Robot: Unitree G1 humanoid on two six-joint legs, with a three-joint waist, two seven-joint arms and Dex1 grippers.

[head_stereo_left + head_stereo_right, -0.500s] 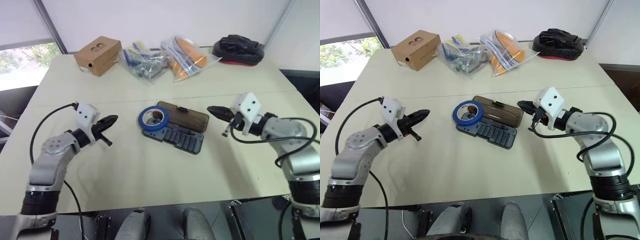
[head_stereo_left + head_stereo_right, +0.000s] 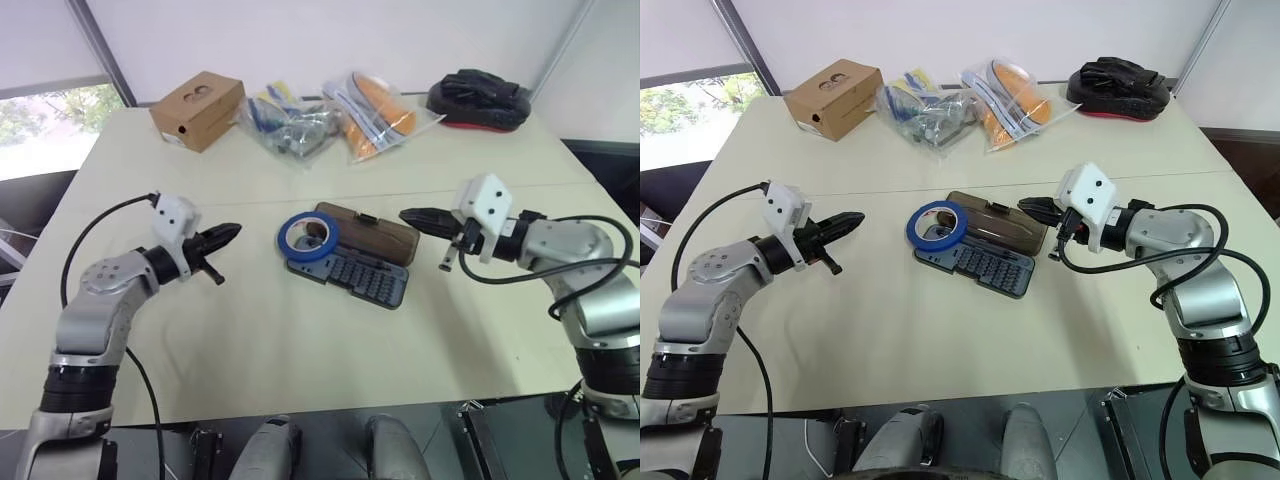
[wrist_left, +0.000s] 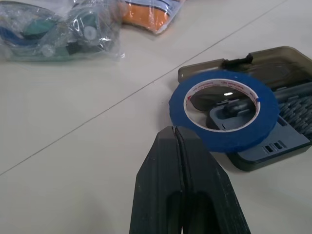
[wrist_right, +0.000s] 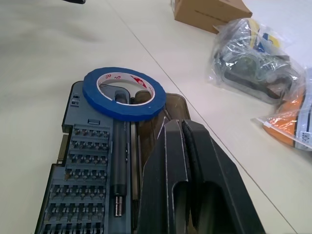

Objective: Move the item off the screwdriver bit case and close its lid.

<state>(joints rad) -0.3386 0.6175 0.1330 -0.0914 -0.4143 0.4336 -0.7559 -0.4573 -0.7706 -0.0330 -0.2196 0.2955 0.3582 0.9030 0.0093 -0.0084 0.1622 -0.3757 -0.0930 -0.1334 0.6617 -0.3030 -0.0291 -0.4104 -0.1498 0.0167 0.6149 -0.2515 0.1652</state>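
I was on the approach: the blue tape roll point(image 2: 307, 236) lay on the open screwdriver bit case point(image 2: 352, 272), at its end nearer my left arm, partly over the folded-back lid point(image 2: 372, 233). My left gripper point(image 2: 226, 236) and right gripper point(image 2: 412, 216) were both pinched shut, empty, flanking the case. Next I'd open the left one and, probably, grip the roll's rim.

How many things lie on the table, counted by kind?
Tape roll: 1
Bit case, lid open: 1
Cardboard box: 1
Plastic bags: 2
Black padded thing: 1
Total: 6
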